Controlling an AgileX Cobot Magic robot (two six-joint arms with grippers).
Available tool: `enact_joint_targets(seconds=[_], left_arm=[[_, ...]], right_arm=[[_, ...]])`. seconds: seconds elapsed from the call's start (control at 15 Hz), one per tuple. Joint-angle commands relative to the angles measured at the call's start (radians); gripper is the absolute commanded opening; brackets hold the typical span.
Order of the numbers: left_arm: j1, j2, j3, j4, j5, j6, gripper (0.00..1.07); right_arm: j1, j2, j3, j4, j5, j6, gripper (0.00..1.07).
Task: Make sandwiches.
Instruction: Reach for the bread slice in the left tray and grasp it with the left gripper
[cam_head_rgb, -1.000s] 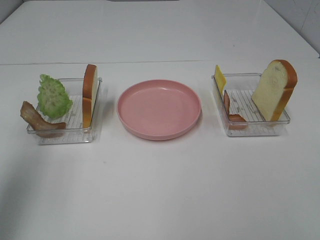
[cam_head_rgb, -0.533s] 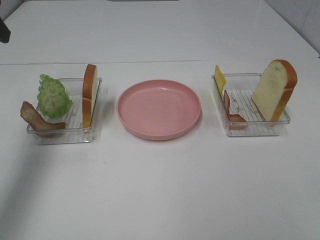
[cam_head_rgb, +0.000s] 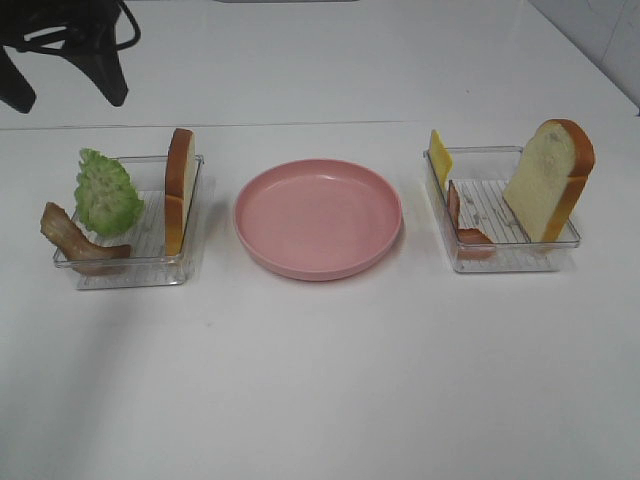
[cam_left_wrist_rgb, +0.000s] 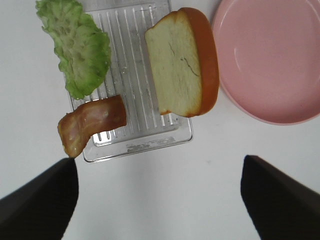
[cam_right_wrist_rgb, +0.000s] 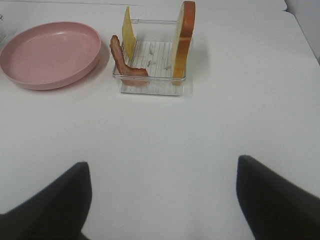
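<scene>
No sandwiches are stacked; the parts stand apart in two clear trays. The left tray (cam_head_rgb: 130, 272) holds a green lettuce leaf (cam_head_rgb: 105, 192), a bacon strip (cam_head_rgb: 70, 238) over its edge, and a bread slice (cam_head_rgb: 180, 190) upright on its side. My left gripper (cam_head_rgb: 65, 88) hovers open behind this tray, over the table's far left. In the left wrist view it (cam_left_wrist_rgb: 160, 200) is empty, short of the bread (cam_left_wrist_rgb: 180, 62) and bacon (cam_left_wrist_rgb: 90, 122). The right tray (cam_head_rgb: 510, 262) holds cheese (cam_head_rgb: 440, 155), bacon (cam_head_rgb: 465, 225) and leaning bread (cam_head_rgb: 550, 180). My right gripper (cam_right_wrist_rgb: 162, 200) is open, well back from that tray (cam_right_wrist_rgb: 150, 87).
A round pink plate (cam_head_rgb: 318, 217) lies empty between the two trays. The white table stretches wide in front of the trays, and its right edge shows at the far right corner.
My left gripper has come into the exterior view at the top left, open, moving in toward the left tray. The trays, food and plate have not moved.
</scene>
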Motion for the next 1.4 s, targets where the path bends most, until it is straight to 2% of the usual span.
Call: enact_joint_targets(seconds=[0.07, 0.2, 0.27, 0.33, 0.67, 0.93, 1.4], left_arm=[[-0.068, 0.079, -0.077, 0.084, 0.042, -0.092, 0.81], [-0.101, 0.123, -0.117, 0.127, 0.057, -0.132, 0.80], [-0.145, 0.176, -0.149, 0.156, 0.063, -0.156, 0.80], [-0.160, 0.200, -0.156, 0.160, 0.063, -0.161, 0.80], [-0.177, 0.273, -0.156, 0.179, -0.027, -0.205, 0.80], [-0.177, 0.317, -0.158, 0.197, -0.131, -0.205, 0.76], [-0.177, 0.383, -0.157, 0.213, -0.188, -0.205, 0.73]], right_arm=[[-0.006, -0.018, 0.000, -0.003, -0.012, -0.008, 0.76], [-0.006, -0.018, 0.000, -0.003, -0.012, -0.008, 0.76], [-0.006, -0.018, 0.000, -0.003, -0.012, -0.008, 0.76], [-0.006, -0.018, 0.000, -0.003, -0.012, -0.008, 0.76], [-0.006, -0.018, 0.000, -0.003, -0.012, -0.008, 0.76], [-0.006, -0.018, 0.000, -0.003, -0.012, -0.008, 0.76], [-0.006, -0.018, 0.000, -0.003, -0.012, -0.008, 0.76]])
